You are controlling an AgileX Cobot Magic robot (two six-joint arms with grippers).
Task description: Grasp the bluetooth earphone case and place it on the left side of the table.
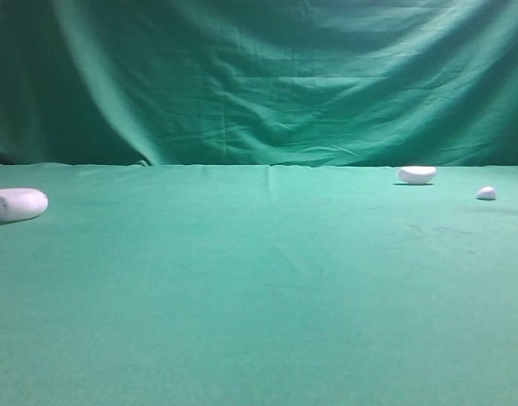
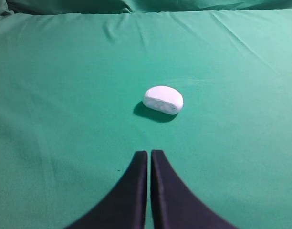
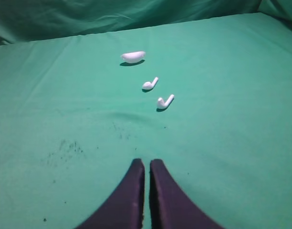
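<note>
We see one table [image 1: 259, 296], draped in green cloth that matches the one backdrop [image 1: 267, 76] hanging behind it. On it we count one bluetooth earphone case [image 1: 16, 204], lying at the far left edge of the table in the high view, well apart from everything else; the left wrist view shows it alone on the cloth just ahead of the left gripper [image 2: 149, 155], whose two dark fingers sit together and hold nothing. Far to the right of the case we count one white half-moon piece [image 1: 416, 174]. Beyond that piece, still further from the case, we count two small white earbuds [image 3: 150, 84] [image 3: 165, 101] in the right wrist view. The right gripper [image 3: 147, 164] has its fingers pressed together, empty, short of the earbuds.
</note>
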